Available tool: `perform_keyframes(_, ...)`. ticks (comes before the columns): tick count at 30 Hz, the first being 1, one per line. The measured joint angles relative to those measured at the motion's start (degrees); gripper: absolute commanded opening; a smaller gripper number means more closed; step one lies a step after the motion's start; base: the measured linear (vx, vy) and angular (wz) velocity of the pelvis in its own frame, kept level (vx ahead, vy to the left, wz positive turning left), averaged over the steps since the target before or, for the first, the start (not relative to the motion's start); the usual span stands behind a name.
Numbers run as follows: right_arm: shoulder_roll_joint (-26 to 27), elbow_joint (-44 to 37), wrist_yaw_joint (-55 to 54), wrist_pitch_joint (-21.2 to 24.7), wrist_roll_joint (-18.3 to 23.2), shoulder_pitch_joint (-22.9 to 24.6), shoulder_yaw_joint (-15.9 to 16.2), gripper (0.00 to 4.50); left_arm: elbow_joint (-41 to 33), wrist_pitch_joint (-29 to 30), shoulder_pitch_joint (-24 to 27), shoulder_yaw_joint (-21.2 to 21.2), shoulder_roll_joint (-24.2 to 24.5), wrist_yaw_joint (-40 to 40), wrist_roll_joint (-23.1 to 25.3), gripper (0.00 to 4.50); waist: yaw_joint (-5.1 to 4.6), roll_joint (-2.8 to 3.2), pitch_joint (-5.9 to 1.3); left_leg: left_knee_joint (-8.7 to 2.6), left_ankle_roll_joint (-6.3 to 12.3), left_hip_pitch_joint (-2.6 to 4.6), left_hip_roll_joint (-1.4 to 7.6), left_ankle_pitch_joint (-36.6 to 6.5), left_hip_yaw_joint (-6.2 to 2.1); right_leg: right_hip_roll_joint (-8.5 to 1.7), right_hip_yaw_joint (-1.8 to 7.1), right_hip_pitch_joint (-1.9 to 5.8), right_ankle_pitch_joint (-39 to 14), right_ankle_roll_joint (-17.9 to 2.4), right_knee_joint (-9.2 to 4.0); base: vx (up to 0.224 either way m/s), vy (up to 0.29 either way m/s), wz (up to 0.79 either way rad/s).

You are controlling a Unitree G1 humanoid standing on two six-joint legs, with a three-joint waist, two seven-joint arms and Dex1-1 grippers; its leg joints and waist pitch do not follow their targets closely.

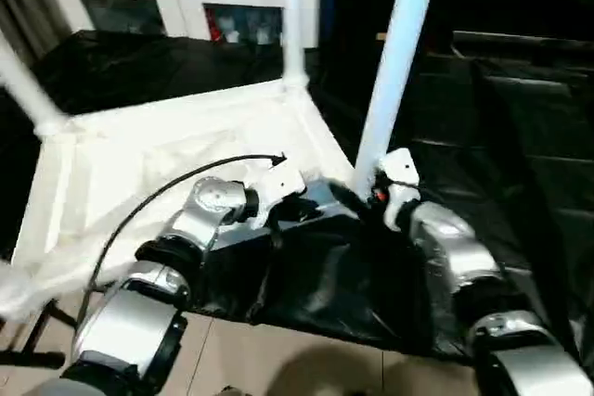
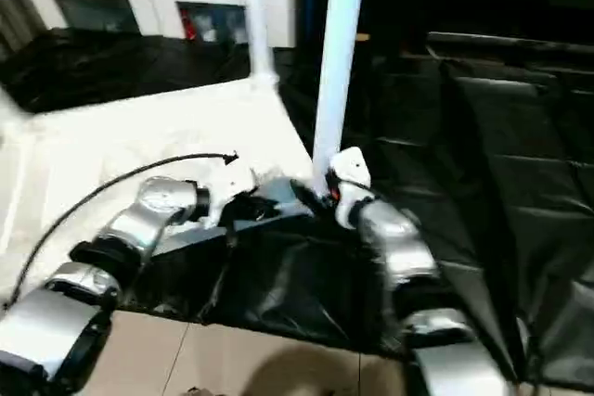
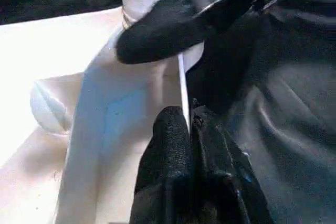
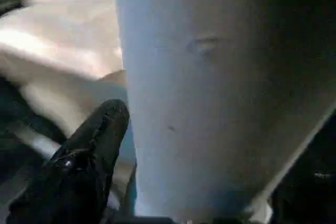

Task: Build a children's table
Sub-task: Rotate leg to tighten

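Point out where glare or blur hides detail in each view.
Left eye view: glare whitens the tabletop; its left edge smears. Right eye view: the upright leg is soft. Left wrist view: the tabletop's rim washes out pale. Right wrist view: the leg looms close and blurred beside a black finger.

Left hand fingers pressed together; right hand fingers apart.

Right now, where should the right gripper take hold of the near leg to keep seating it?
Low on the near leg, just above its corner socket in the tabletop. The tube stands nearly upright, so come in level from the robot's right, fingers on opposite sides of the round shaft, where the right gripper already sits.
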Motion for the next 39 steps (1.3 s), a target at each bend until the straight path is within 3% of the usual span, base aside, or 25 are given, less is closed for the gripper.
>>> perform_keyframes(3,-2.65,-2.17,9.66,0.94,1.56,1.21,1.25,3.43,0.01,-1.12,0.01,-0.30,1.36,-4.53,-0.11,0.00,0.53,0.00,0.01,0.04,0.01,-0.01,0.00,0.00,0.01,0.00,0.01,0.00,0.00,0.00,0.02,0.000,0.000,0.00)
perform_keyframes(10,-6.66,-3.65,23.72,3.44,3.74,1.20,3.60,3.06,0.14,-3.22,0.00,-1.29,3.24,-11.73,-0.73,0.00,0.79,-0.07,0.05,0.13,-0.26,0.02,0.01,-0.14,0.05,-0.03,0.10,0.13,0.01,-0.01,0.07,0.000,0.000,0.00)
perform_keyframes(16,-8.09,-4.65,29.51,5.01,3.78,0.78,5.38,2.61,0.34,-3.98,0.00,-1.66,4.04,-16.03,-1.25,0.00,0.92,-0.08,0.05,0.13,-0.26,0.01,0.01,-0.13,0.05,-0.03,0.10,0.14,0.00,-0.01,0.10,0.000,0.000,0.00)
perform_keyframes(24,-7.57,-5.14,30.45,5.96,3.82,0.93,5.46,2.53,0.55,-3.95,-0.01,-1.47,4.43,-17.23,-1.79,0.00,0.95,-0.07,0.05,0.13,-0.27,0.03,0.02,-0.14,0.05,-0.03,0.10,0.13,0.00,0.00,0.12,0.000,0.000,0.00)
perform_keyframes(28,-5.22,-6.62,23.53,5.61,3.68,3.05,4.06,2.53,0.95,-2.96,-0.04,-1.12,3.76,-13.91,-1.60,0.00,0.75,-0.10,0.04,0.12,-0.30,0.13,0.02,-0.14,0.05,-0.03,0.12,0.18,0.01,-0.01,0.19,0.000,0.000,0.00)
perform_keyframes(35,3.58,-5.28,-5.60,2.53,0.47,3.55,-0.95,2.44,2.87,0.31,-1.44,-0.34,0.17,-0.52,0.71,0.00,-0.80,-0.17,0.03,0.10,-0.40,0.30,-0.07,-0.09,-0.02,-0.04,0.17,0.23,-0.21,0.35,0.05,0.000,0.000,0.00)
perform_keyframes(39,7.64,-4.84,-19.58,2.32,-1.36,3.13,-3.36,2.15,2.97,1.41,-1.44,-0.26,-2.71,5.05,1.08,0.00,-1.14,-0.23,0.01,0.06,-0.40,0.29,-0.10,-0.09,-0.03,-0.03,0.18,0.33,-0.21,0.35,-0.26,0.000,0.000,0.00)
